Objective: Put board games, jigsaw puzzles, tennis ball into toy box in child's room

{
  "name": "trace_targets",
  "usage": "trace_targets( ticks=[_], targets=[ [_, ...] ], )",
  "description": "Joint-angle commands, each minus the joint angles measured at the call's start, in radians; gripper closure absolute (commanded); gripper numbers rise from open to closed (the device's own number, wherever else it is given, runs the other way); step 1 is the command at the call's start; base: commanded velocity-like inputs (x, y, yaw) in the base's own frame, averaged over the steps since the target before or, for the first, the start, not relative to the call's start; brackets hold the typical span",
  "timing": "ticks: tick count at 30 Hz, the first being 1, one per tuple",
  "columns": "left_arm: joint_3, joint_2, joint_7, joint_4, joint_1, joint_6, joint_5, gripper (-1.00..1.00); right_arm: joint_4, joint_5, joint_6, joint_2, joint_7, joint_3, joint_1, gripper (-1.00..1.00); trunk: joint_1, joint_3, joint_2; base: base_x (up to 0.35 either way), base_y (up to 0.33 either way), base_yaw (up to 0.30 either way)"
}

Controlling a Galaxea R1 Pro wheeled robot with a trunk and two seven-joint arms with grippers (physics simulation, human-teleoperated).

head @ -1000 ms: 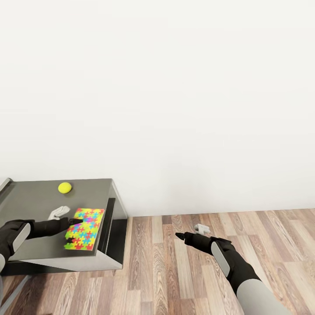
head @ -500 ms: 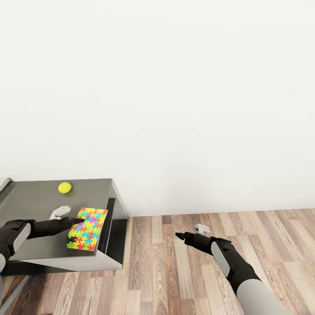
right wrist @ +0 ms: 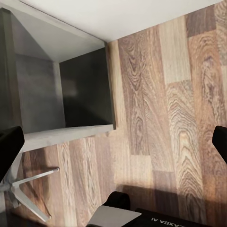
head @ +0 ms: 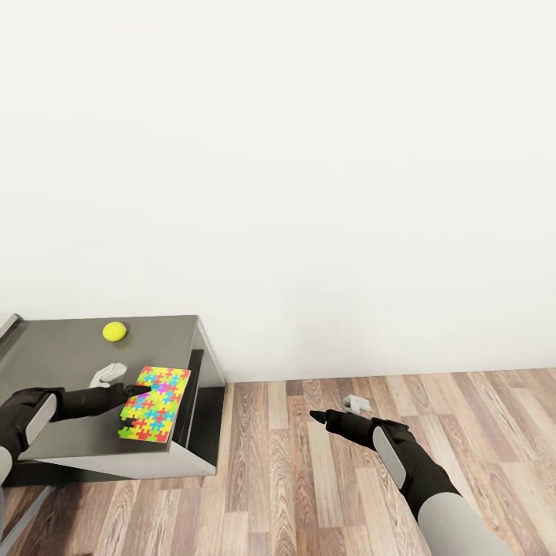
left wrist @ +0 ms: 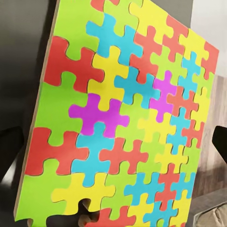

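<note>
One jigsaw puzzle (head: 154, 393) lies at the right edge of your grey table (head: 62, 355) in the head view, its far corner close to the table's edge. Behind it sits the tennis ball (head: 114, 331), well apart, and just beside the puzzle's far-left corner you have a small white object (head: 106, 375) lying on the tabletop. Your left gripper (head: 133, 396) reaches in level from the left, its dark fingertips at the puzzle's left edge; you cannot tell from here whether it has clamped on the sheet. Your right gripper (head: 318, 417) hangs over the wood-plank floor (head: 479, 417), arm stretched forward and pointing left, with a little grey object (head: 356, 402) on the floor near its tip.

Over to your left wrist view: the puzzle (left wrist: 123, 118) is right up against the camera, tilted, its thin cardboard edge showing, with a dark finger (left wrist: 10, 156) at one side and another at the opposite edge.

Now your right wrist view: plank floor (right wrist: 156, 109), the table's open underside (right wrist: 71, 85) and a metal leg (right wrist: 28, 189). Your fingers (right wrist: 10, 142) stand wide apart, nothing between them.
</note>
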Motion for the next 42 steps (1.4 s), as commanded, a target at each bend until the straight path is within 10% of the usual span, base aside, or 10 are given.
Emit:
trace_targets(
  ticks=[1, 42],
  targets=[
    [0.002, 0.0, -0.004, 0.0, -0.001, 0.007, 0.001, -1.0, -0.001, -0.006, 0.006, 0.0, -0.001, 0.0, 0.0, -1.0, 0.001, -0.002, -0.002, 0.0, 0.0, 0.0],
    [0.001, -0.012, -0.067, 0.0, -0.001, 0.006, 0.0, -1.0, -0.001, -0.006, 0.006, 0.001, -0.001, 0.0, 0.0, -1.0, 0.001, -0.002, -0.002, 0.0, 0.0, 0.0]
  ],
)
